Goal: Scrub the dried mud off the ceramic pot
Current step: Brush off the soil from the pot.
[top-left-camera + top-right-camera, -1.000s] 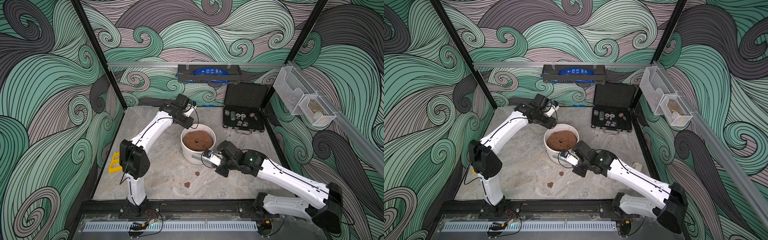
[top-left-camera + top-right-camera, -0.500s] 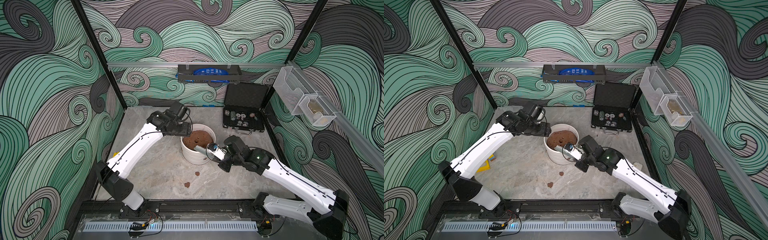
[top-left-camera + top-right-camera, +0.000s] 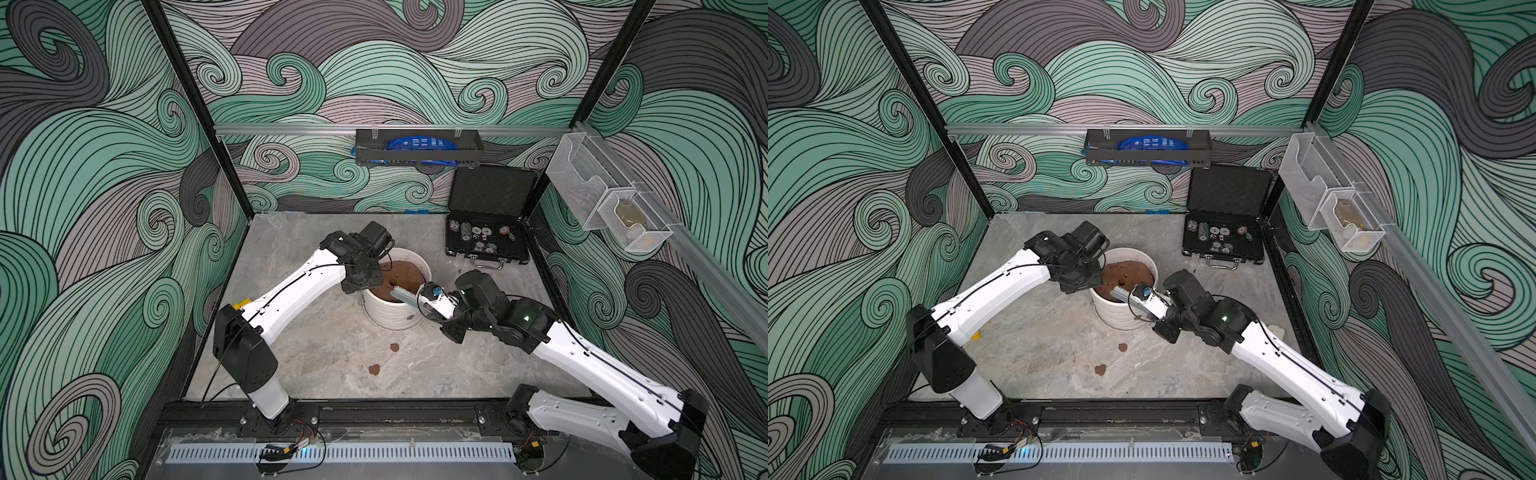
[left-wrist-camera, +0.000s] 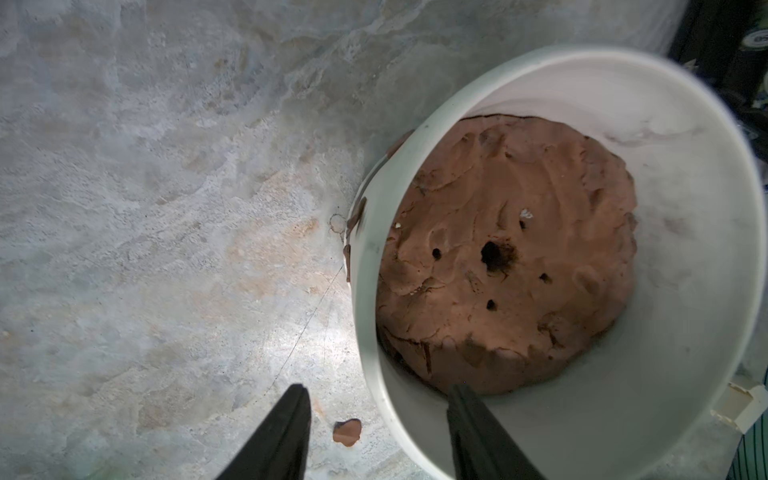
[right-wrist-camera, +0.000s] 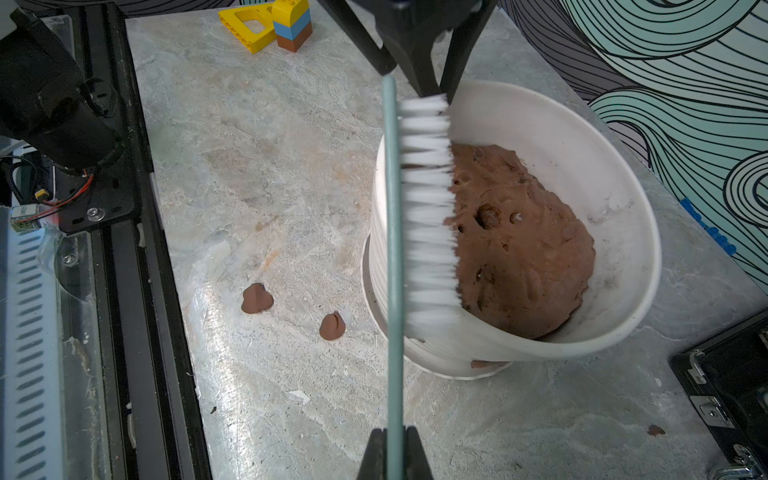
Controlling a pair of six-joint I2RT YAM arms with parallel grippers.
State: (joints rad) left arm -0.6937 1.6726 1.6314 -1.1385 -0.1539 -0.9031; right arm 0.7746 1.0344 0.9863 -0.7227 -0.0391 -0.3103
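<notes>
The ceramic pot (image 3: 390,320) stands in the middle of the tabletop (image 3: 316,353), with dried mud (image 4: 356,216) stuck on its outer wall (two bits lie loose nearby). Our right end effector (image 5: 394,436) is clamped on the brush (image 5: 428,216), bristles over the rim, ready to scrub. Our left end effector (image 4: 378,390) is apart around the rim, we think to hold the pot still
</notes>
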